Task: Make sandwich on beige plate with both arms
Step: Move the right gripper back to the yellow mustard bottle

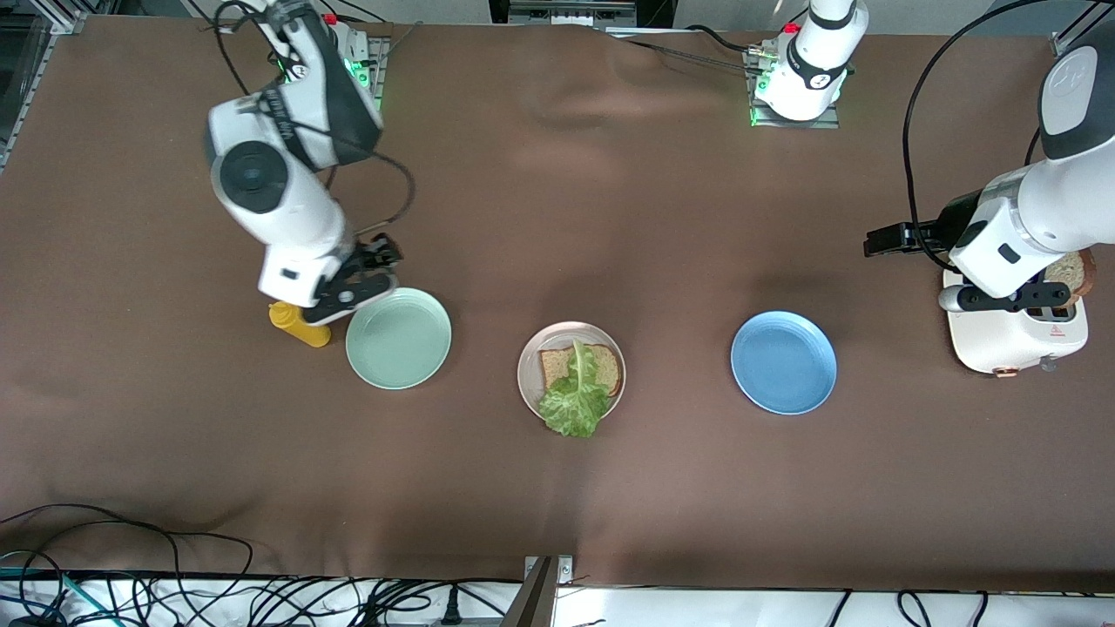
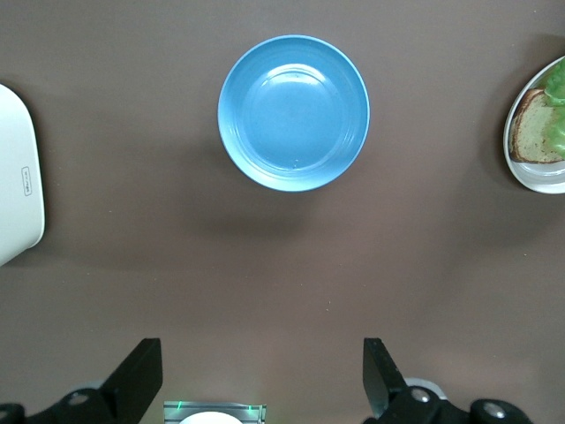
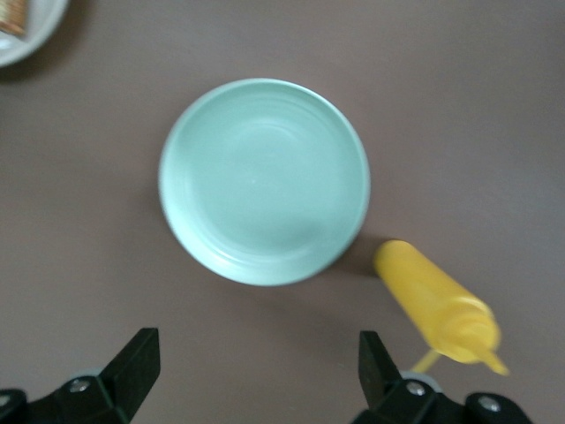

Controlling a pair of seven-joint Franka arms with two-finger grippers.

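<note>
The beige plate [image 1: 557, 333] sits mid-table with one brown bread slice [image 1: 556, 366] on it and a ruffled green lettuce leaf [image 1: 576, 396] lying on the bread and over the plate's near rim. A second bread slice [image 1: 1068, 272] stands in the white toaster [image 1: 1015, 344] at the left arm's end. My left gripper [image 1: 1015, 303] is open and empty, high above the table near the toaster; in its wrist view [image 2: 262, 380] the fingers frame bare cloth. My right gripper [image 1: 361, 279] is open and empty above the mint plate's edge; it also shows in its wrist view [image 3: 256, 371].
A mint green plate [image 1: 399, 338] lies toward the right arm's end, with a yellow squeeze bottle [image 1: 299, 326] lying beside it. A blue plate [image 1: 783, 362] lies between the beige plate and the toaster. Cables run along the table's near edge.
</note>
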